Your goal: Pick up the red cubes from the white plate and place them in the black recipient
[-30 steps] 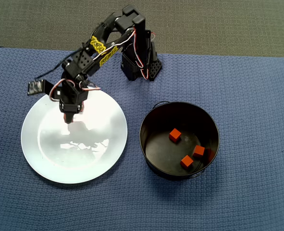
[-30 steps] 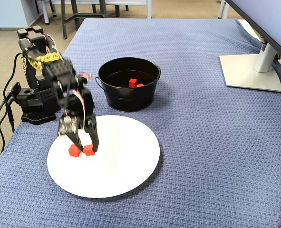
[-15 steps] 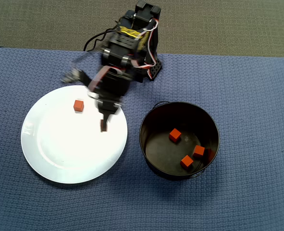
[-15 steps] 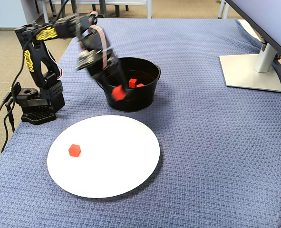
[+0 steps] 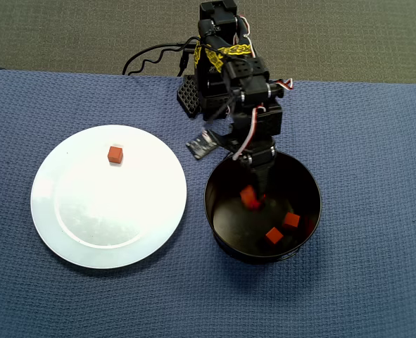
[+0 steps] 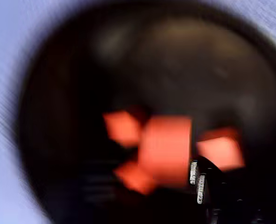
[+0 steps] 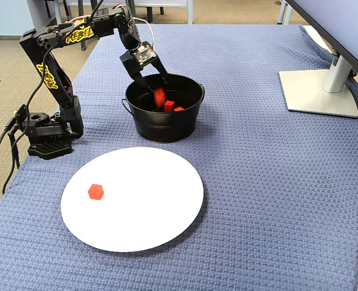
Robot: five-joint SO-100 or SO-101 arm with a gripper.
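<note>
We see the arm (image 7: pixel 51 54) stretched from its base (image 7: pixel 45 130) toward the black pot (image 7: pixel 166 127), with the gripper (image 5: pixel 255 190) hanging over the pot's open mouth. In the overhead view a red cube (image 5: pixel 248 198) shows blurred right at the gripper's tip, above the pot's floor; the fixed view shows the same cube (image 7: pixel 159 95) as a smeared red patch just below the fingers, and we cannot tell whether the jaws are clamped on it or apart. Two more cubes lie on the pot's floor in the overhead view, one (image 5: pixel 274 235) toward the lower edge of the picture and one (image 5: pixel 291 220) just to its right, close to the wall. The wrist view is badly blurred: it looks straight down into the dark pot (image 6: pixel 58 93) with several orange-red patches (image 6: pixel 166 144) in the middle, and we cannot count them surely. The white plate (image 5: pixel 88 232) rests on the blue woven cloth (image 5: pixel 376 282) that covers the tabletop, to the left of the pot in the overhead view and apart from it. One cube (image 5: pixel 115 154) sits alone on the plate near its upper rim. Yellow strips with dark markings wrap the arm's links (image 7: pixel 82 33); the markings are too small to read. A monitor stand (image 7: pixel 321 91) rests at the right edge of the fixed view.
</note>
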